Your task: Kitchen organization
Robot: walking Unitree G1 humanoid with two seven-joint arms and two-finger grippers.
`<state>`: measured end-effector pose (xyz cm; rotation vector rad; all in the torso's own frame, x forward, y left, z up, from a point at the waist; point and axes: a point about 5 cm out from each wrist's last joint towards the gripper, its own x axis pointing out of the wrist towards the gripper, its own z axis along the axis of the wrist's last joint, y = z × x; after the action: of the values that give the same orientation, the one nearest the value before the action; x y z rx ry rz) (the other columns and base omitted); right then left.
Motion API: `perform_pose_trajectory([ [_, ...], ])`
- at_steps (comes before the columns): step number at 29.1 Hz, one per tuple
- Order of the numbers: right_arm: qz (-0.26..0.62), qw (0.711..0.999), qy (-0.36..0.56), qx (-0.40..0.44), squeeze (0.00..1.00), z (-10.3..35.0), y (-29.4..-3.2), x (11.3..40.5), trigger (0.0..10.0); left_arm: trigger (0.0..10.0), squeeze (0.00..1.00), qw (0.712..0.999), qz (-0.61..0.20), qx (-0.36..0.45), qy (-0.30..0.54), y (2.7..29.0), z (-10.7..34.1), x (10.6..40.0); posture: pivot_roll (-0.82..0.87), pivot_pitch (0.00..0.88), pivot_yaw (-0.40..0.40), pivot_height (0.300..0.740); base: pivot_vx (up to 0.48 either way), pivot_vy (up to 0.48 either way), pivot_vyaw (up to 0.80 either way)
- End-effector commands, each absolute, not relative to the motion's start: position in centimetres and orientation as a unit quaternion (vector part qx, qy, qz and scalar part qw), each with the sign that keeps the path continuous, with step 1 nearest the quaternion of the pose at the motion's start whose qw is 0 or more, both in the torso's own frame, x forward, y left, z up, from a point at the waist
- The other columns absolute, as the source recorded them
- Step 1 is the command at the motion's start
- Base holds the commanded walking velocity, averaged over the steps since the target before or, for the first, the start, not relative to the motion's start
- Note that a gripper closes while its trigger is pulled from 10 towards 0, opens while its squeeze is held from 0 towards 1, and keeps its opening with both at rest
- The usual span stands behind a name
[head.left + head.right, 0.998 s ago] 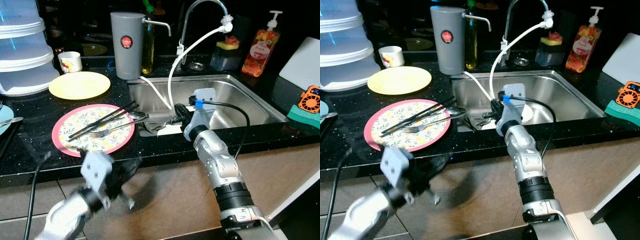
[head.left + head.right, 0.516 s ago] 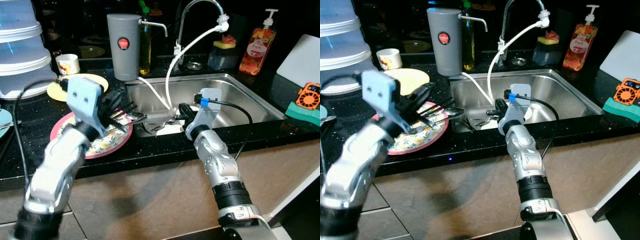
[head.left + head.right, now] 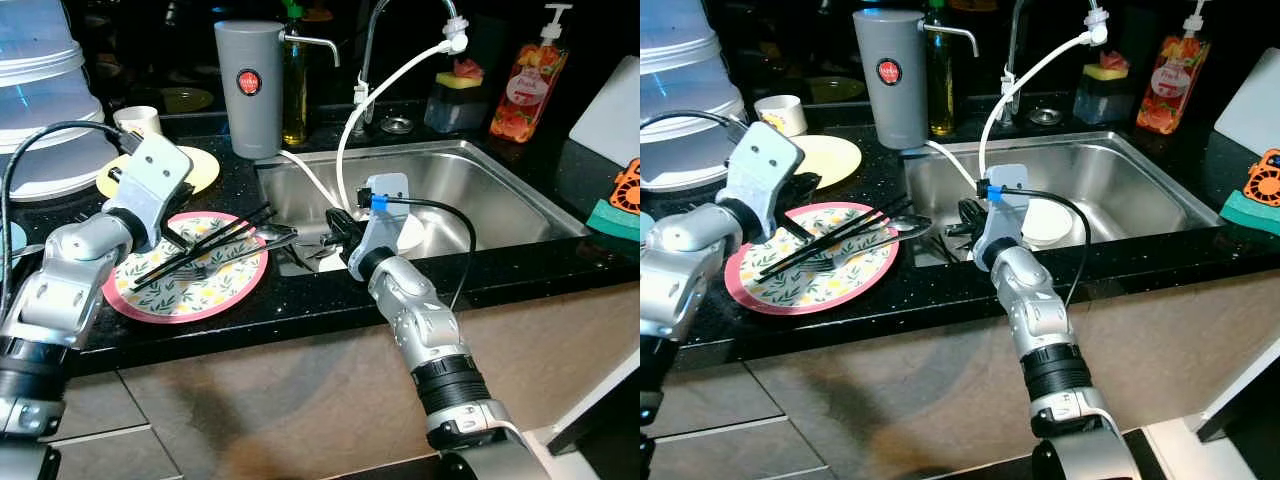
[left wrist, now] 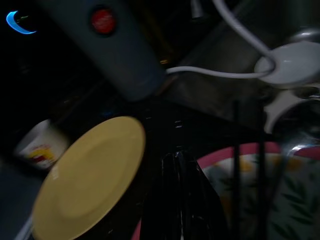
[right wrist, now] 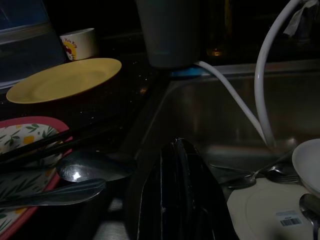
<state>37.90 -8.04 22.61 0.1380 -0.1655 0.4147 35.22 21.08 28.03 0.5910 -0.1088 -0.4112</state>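
Black left tool (image 4: 181, 200) closed (dim) — over pink plate (image 3: 215, 290) | right tool (image 5: 181, 195) closed — sink (image 3: 500, 190) edge

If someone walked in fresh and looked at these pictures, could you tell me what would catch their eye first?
Probably the pink floral plate near the counter's front edge, with black chopsticks, a fork and a spoon lying across it, and the left hand poised at its far rim. Next, the right hand reaching over the steel sink, where a white bowl sits. Behind stands a tall grey dispenser.
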Motion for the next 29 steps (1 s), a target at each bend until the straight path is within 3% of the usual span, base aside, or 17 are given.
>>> perform_pose_trajectory([
  [1, 0.209, 0.972, -0.076, 0.072, 0.0, 22.5, -7.7, 37.9, 10.0, 10.0, 0.0, 0.93, -0.226, 0.286, -0.044, 21.3, 27.9, 35.3, 0.09, 0.06, 0.059, 0.74, 0.0, 0.0, 0.0],
  [5, 0.21, 0.972, -0.075, 0.072, 0.0, 22.4, -7.7, 37.8, 10.0, 10.0, 0.0, 0.936, -0.241, 0.254, -0.046, 21.2, 28.1, 35.4, 0.08, 0.059, 0.063, 0.74, 0.0, 0.0, 0.0],
  [6, 0.211, 0.972, -0.074, 0.071, 0.0, 22.4, -7.7, 37.7, 10.0, 10.0, 0.05, 0.938, -0.246, 0.24, -0.047, 21.2, 28.3, 35.4, 0.08, 0.058, 0.061, 0.74, 0.0, 0.0, 0.0],
  [7, 0.212, 0.972, -0.074, 0.07, 0.0, 22.4, -7.8, 37.7, 10.0, 10.0, 1.0, 0.939, -0.252, 0.227, -0.047, 21.3, 28.5, 35.5, 0.07, 0.055, 0.061, 0.74, 0.0, 0.0, 0.0],
  [15, 0.218, 0.971, -0.072, 0.064, 0.0, 22.5, -7.8, 37.6, 10.0, 10.0, 1.0, 0.944, -0.271, 0.187, -0.032, 22.1, 28.4, 35.5, 0.07, 0.049, 0.051, 0.74, 0.0, 0.0, 0.0],
  [16, 0.22, 0.971, -0.072, 0.064, 0.0, 22.5, -7.7, 37.6, 10.0, 10.0, 0.0, 0.944, -0.28, 0.175, -0.026, 22.1, 28.3, 35.5, 0.07, 0.049, 0.051, 0.74, 0.0, 0.0, 0.0],
  [23, 0.23, 0.969, -0.065, 0.064, 0.0, 22.3, -7.4, 37.4, 10.0, 10.0, 0.0, 0.92, -0.36, 0.153, 0.036, 22.6, 26.9, 34.2, 0.06, 0.046, 0.042, 0.74, 0.0, 0.0, 0.0],
  [29, 0.234, 0.968, -0.061, 0.063, 0.0, 22.2, -7.3, 37.3, 10.0, 10.0, 0.0, 0.92, -0.36, 0.136, 0.075, 23.3, 25.8, 34.1, 0.06, 0.046, 0.042, 0.74, 0.0, 0.0, 0.0],
])
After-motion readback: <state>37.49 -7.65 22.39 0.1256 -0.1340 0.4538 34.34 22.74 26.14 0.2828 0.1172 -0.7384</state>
